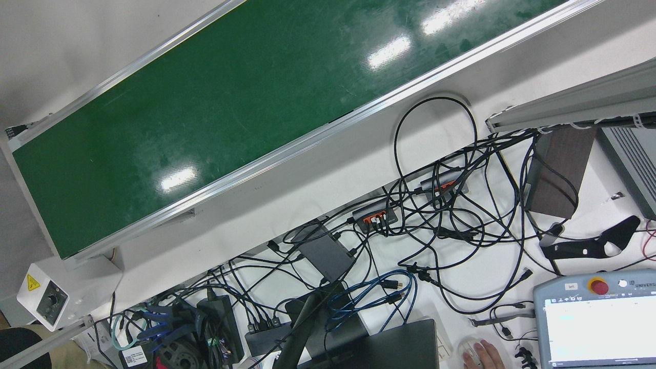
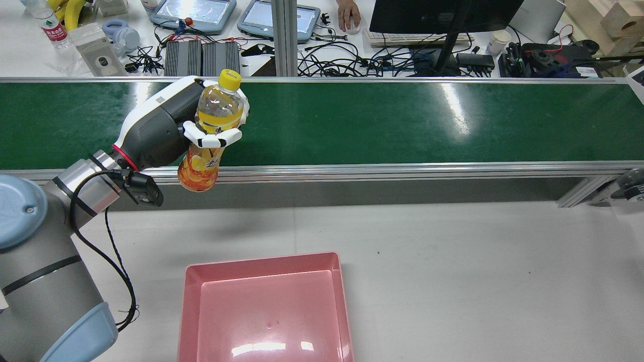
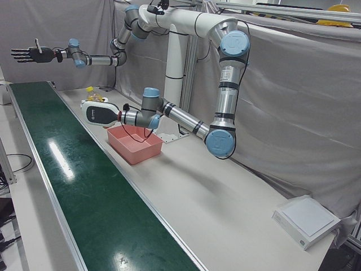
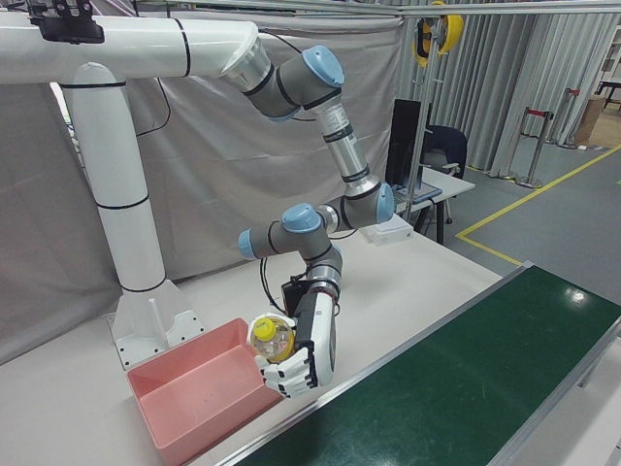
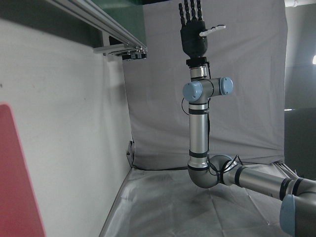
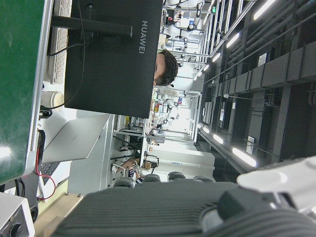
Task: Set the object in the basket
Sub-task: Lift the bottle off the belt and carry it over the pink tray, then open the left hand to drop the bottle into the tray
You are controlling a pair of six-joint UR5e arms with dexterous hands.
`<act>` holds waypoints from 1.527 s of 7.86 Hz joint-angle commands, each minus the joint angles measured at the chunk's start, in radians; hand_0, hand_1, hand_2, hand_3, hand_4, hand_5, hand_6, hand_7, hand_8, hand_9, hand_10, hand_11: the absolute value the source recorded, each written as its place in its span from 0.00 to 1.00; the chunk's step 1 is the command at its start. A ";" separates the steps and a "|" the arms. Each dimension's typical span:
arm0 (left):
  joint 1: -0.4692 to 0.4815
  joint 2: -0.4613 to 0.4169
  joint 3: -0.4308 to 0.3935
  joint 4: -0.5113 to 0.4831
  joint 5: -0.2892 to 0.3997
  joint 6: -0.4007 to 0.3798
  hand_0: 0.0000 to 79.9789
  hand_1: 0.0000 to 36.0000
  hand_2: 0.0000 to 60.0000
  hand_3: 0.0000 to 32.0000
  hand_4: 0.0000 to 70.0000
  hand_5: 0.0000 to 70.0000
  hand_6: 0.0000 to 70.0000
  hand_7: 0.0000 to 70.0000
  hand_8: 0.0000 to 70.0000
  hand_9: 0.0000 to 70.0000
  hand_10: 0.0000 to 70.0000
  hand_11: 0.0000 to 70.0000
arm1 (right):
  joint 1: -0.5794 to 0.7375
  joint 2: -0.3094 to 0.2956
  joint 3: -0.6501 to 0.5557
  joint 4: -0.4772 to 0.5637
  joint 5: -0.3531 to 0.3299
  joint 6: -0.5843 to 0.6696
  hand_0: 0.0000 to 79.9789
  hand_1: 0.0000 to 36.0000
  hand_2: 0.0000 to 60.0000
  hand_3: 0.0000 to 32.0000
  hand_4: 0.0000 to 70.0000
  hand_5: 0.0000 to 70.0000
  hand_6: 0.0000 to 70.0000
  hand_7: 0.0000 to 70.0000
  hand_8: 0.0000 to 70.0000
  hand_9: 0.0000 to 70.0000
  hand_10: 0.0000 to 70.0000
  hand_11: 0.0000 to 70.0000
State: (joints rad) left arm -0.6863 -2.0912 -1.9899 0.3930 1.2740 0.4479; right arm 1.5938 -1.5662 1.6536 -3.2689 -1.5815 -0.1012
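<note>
We are looking at one clear plastic bottle of orange drink with a yellow cap (image 2: 210, 131), held upright above the near rail of the long green conveyor belt (image 2: 402, 120) in the rear view. The left hand (image 2: 201, 123), white-fingered with a black and white palm housing, is wrapping its fingers around the bottle's middle, clear of any surface. From the bottle, the single shallow pink plastic basket (image 2: 266, 309) is lying toward 5 o'clock on the pale table (image 2: 478, 261), well apart from it and holding nothing.

The right-front view is showing us the bottle (image 4: 272, 338) from above its cap, with the left hand (image 4: 301, 364) beside the basket (image 4: 194, 393) at the belt's edge. The left-front view is hiding most of the bottle behind the hand (image 3: 100, 113), leaving only a little yellow visible.

The right hand (image 3: 27, 55) is appearing in the left-front and left hand views: it is stretched out with fingers straight and spread, gripping nothing, high over the belt's far end. The front view is showing bare belt, tangled black cables (image 1: 451, 205) and a person's hand on a mouse (image 1: 482, 353).

We are counting one held bottle, one basket, two arms.
</note>
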 commanded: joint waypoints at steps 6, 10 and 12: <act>0.295 0.054 -0.061 0.029 -0.151 0.097 0.63 1.00 1.00 0.00 0.81 1.00 0.74 1.00 0.94 1.00 1.00 1.00 | 0.000 0.000 0.000 0.000 0.000 0.000 0.00 0.00 0.00 0.00 0.00 0.00 0.00 0.00 0.00 0.00 0.00 0.00; 0.294 0.054 -0.061 0.026 -0.112 0.095 0.57 0.00 0.00 0.00 0.28 0.59 0.13 0.14 0.25 0.28 0.27 0.39 | 0.000 0.000 -0.001 0.000 0.000 0.000 0.00 0.00 0.00 0.00 0.00 0.00 0.00 0.00 0.00 0.00 0.00 0.00; 0.291 0.053 -0.055 0.024 -0.055 0.095 0.51 0.00 0.00 0.18 0.19 0.33 0.05 0.04 0.13 0.12 0.12 0.16 | 0.000 0.000 -0.002 0.000 0.000 0.000 0.00 0.00 0.00 0.00 0.00 0.00 0.00 0.00 0.00 0.00 0.00 0.00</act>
State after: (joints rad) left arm -0.3937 -2.0381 -2.0497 0.4191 1.1729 0.5435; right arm 1.5938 -1.5662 1.6525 -3.2692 -1.5815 -0.1012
